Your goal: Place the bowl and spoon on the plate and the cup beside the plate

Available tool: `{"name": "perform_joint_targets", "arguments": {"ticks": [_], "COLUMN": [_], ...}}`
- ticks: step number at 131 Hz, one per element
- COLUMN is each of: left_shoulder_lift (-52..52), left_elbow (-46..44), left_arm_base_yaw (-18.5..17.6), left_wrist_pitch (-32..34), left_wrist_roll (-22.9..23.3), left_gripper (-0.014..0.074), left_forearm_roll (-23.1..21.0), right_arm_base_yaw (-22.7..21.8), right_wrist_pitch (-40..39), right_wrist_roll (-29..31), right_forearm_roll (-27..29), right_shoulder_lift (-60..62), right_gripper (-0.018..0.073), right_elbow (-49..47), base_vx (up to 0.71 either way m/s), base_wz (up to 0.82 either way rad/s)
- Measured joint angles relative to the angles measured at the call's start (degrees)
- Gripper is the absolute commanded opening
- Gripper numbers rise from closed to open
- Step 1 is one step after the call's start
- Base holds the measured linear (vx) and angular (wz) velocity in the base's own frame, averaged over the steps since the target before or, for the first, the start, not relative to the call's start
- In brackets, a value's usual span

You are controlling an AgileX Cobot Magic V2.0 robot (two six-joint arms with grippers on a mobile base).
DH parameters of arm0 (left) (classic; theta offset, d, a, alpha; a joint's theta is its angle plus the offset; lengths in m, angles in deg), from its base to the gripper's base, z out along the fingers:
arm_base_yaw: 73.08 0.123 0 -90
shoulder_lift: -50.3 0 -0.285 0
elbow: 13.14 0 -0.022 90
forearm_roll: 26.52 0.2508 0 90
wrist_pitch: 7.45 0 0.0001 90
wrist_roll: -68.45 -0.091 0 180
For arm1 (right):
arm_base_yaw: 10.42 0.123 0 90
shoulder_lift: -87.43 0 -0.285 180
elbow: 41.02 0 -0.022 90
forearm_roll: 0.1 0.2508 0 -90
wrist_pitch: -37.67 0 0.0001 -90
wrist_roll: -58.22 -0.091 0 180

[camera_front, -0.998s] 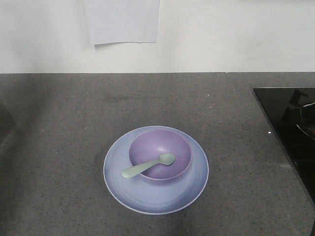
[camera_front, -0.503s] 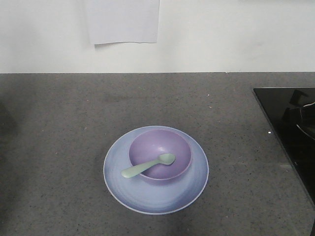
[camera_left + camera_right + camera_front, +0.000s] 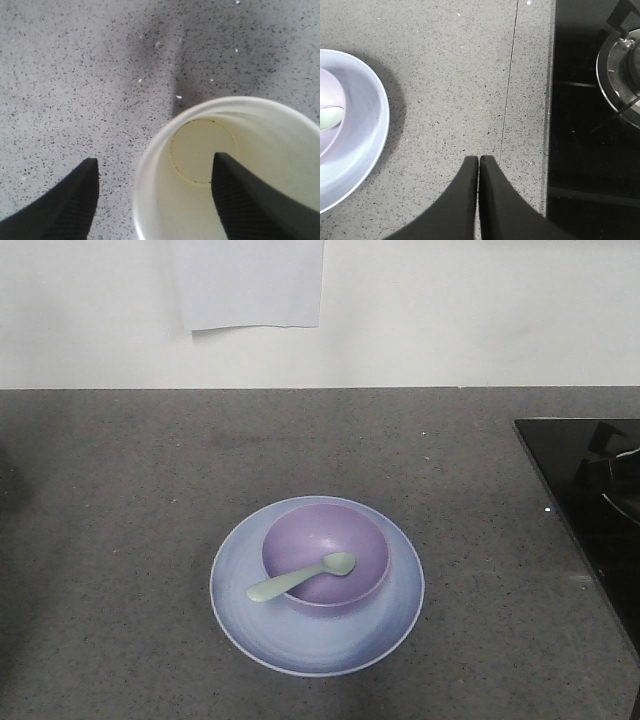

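Bowl (image 3: 325, 555) is seated on the plate (image 3: 316, 635), spoon (image 3: 301, 578) laid in the bowl with its handle over the near-left rim. That part is judged done. Cup step is in hand.

Cup (image 3: 240, 170) is seen only in the left wrist view, out of the front view, so it is judged well off from the plate. Left hand (image 3: 155, 192) is spread across the cup's near wall: one finger inside the cup, the other outside over the counter (image 3: 75, 75). The outer finger looks apart from the wall, so the hand is read as wide, not yet clamped.

Right hand (image 3: 479, 192) is pinched closed on nothing, over bare counter between the plate's right edge and the black hob (image 3: 590, 125).

Next move calls for: left hand closed on the wall, cup lifted upright, carried in and set on bare counter just beside the plate rim, not on it. Thin paper wall, so light squeeze is advised.
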Motion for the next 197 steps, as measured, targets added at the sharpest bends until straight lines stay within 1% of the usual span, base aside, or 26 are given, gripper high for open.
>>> {"name": "perform_joint_targets", "arguments": {"ticks": [10, 22, 24, 28, 29, 30, 31, 32, 33, 38, 42, 43, 44, 45, 46, 48, 60, 63, 73, 81, 98, 121, 143, 166, 179, 197], "left_shoulder_lift": [0.7, 1.7, 1.9, 2.2, 2.2, 2.3, 2.3, 2.4, 2.5, 2.8, 2.9, 2.9, 2.9, 3.0, 3.0, 3.0, 3.0, 3.0, 3.0, 3.0, 3.1, 3.1, 3.2, 4.0, 4.8, 6.3], "left_elbow": [0.0, 0.0, 0.0, 0.0, 0.0, 0.0, 0.0, 0.0, 0.0, 0.0, 0.0, 0.0, 0.0, 0.0, 0.0, 0.0, 0.0, 0.0, 0.0, -0.4, -2.6, -5.6, -6.0, -6.0, -6.1, -6.1], "left_arm_base_yaw": [0.1, 0.3, 0.3, 0.3, 0.3, 0.3, 0.3, 0.3, 0.3, 0.3, 0.3, 0.3, 0.3, 0.3, 0.3, 0.3, -0.1, -0.4, -1.8, -3.5, -7.8, -15.5, -21.6, -25.7, -27.5, -29.1], "left_wrist_pitch": [0.3, 0.5, 0.5, 0.5, 0.6, 0.7, 0.7, 0.7, 0.7, 0.8, 0.8, 0.8, 0.8, 0.8, 0.8, 0.8, 0.7, 0.6, 0.5, 0.2, -0.3, -0.7, -0.7, -0.7, -0.6, -0.4], "left_wrist_roll": [-0.1, -0.8, -0.9, -1.2, -1.2, -1.3, -1.4, -1.4, -1.5, -1.9, -2.9, -2.9, -3.2, -3.5, -3.8, -4.6, -10.1, -11.7, -14.0, -15.2, -15.7, -16.0, -16.0, -16.0, -16.0, -16.0], "left_gripper": [0.0432, 0.0338, 0.0307, 0.0272, 0.0247, 0.0247, 0.022, 0.022, 0.0194, 0.0125, 0.0071, 0.0046, 0.0046, 0.0021, 0.0021, -0.0012, -0.0008, -0.0008, -0.0008, -0.0008, -0.0008, -0.0008, -0.0008, -0.0008, -0.0008, -0.0008], "left_forearm_roll": [-0.2, -0.7, -0.8, -1.1, -1.2, -1.3, -1.3, -1.3, -1.5, -1.9, -2.5, -2.7, -2.9, -3.1, -3.3, -3.8, -7.1, -8.5, -11.6, -12.9, -13.6, -13.9, -14.3, -14.4, -16.2, -17.9], "right_arm_base_yaw": [0.0, 0.0, 0.0, 0.0, 0.0, 0.0, 0.0, 0.0, 0.0, 0.0, 0.0, 0.0, 0.0, 0.0, 0.0, 0.0, 0.0, 0.0, 0.0, 0.0, 0.0, 0.0, 0.0, 0.0, 0.0, 0.0], "right_wrist_pitch": [0.0, 0.0, 0.0, 0.0, 0.0, 0.0, 0.0, 0.0, 0.0, 0.0, 0.0, 0.0, 0.0, 0.0, 0.0, 0.0, 0.0, 0.0, 0.0, 0.0, 0.0, 0.0, 0.0, 0.0, 0.0, 0.0], "right_wrist_roll": [0.0, 0.0, 0.0, 0.0, 0.0, 0.0, 0.0, 0.0, 0.0, 0.0, 0.0, 0.0, 0.0, 0.0, 0.0, 0.0, 0.0, 0.0, 0.0, 0.0, 0.0, 0.0, 0.0, 0.0, 0.0, 0.0], "right_forearm_roll": [0.0, 0.0, 0.0, 0.0, 0.0, 0.0, 0.0, 0.0, 0.0, 0.0, 0.0, 0.0, 0.0, 0.0, 0.0, 0.0, 0.0, 0.0, 0.0, 0.0, 0.0, 0.0, 0.0, 0.0, 0.0, 0.0], "right_shoulder_lift": [0.0, 0.0, 0.0, 0.0, 0.0, 0.0, 0.0, 0.0, 0.0, 0.0, 0.0, 0.0, 0.0, 0.0, 0.0, 0.0, 0.0, 0.0, 0.0, 0.0, 0.0, 0.0, 0.0, 0.0, 0.0, 0.0], "right_gripper": [-0.0007, -0.0007, -0.0007, -0.0007, -0.0007, -0.0007, -0.0007, -0.0007, -0.0007, -0.0007, -0.0007, -0.0007, -0.0007, -0.0007, -0.0007, -0.0007, -0.0007, -0.0007, -0.0007, -0.0007, -0.0007, -0.0007, -0.0007, -0.0007, -0.0007, -0.0007], "right_elbow": [0.0, 0.0, 0.0, 0.0, 0.0, 0.0, 0.0, 0.0, 0.0, 0.0, 0.0, 0.0, 0.0, 0.0, 0.0, 0.0, 0.0, 0.0, 0.0, 0.0, 0.0, 0.0, 0.0, 0.0, 0.0, 0.0], "base_vx": [0.0, 0.0, 0.0, 0.0, 0.0, 0.0, 0.0, 0.0, 0.0, 0.0, 0.0, 0.0, 0.0, 0.0, 0.0, 0.0, 0.0, 0.0, 0.0, 0.0, 0.0, 0.0, 0.0, 0.0, 0.0, 0.0], "base_wz": [0.0, 0.0, 0.0, 0.0, 0.0, 0.0, 0.0, 0.0, 0.0, 0.0, 0.0, 0.0, 0.0, 0.0, 0.0, 0.0, 0.0, 0.0, 0.0, 0.0, 0.0, 0.0, 0.0, 0.0, 0.0, 0.0]}}
